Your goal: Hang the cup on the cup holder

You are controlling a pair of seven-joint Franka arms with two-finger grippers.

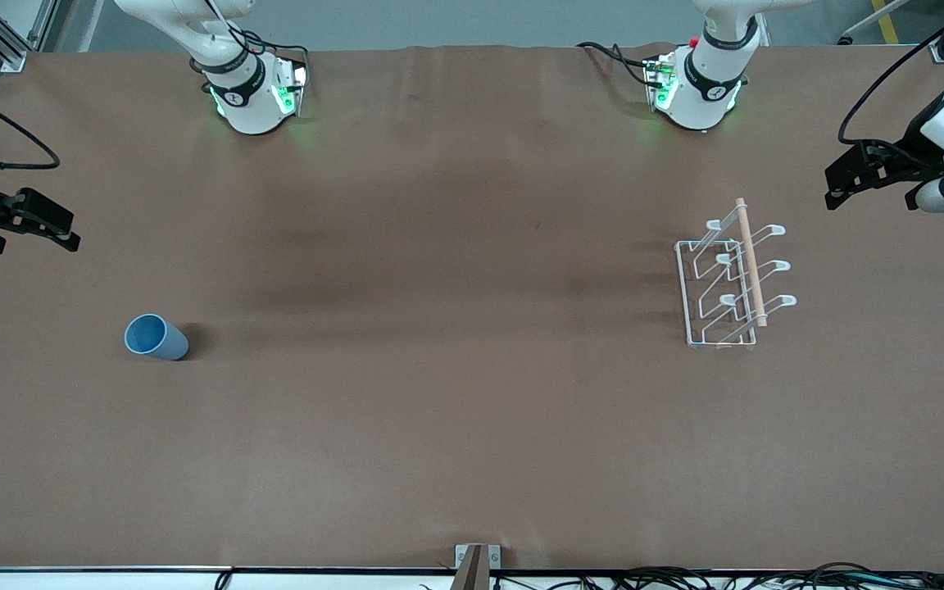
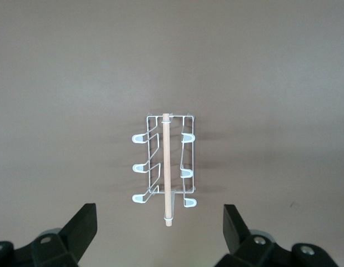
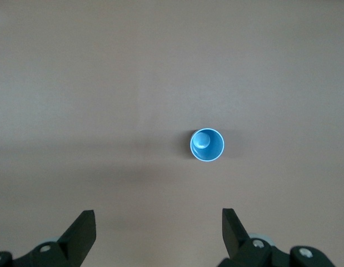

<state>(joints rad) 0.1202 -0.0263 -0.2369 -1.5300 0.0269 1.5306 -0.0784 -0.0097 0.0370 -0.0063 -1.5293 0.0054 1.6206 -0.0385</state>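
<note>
2 grippers spread wide, both empty: right gripper high over its table end, closer to upright cup; left gripper waits above rack.

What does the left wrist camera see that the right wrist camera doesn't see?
Only the left wrist view shows the cup holder, a white wire rack with a wooden rod on top, seen past the open left gripper. Only the right wrist view shows the cup, light blue, standing upright with its open rim up, past the open right gripper. Both show the same bare brown table and a pair of black fingers spread wide, holding nothing.
</note>
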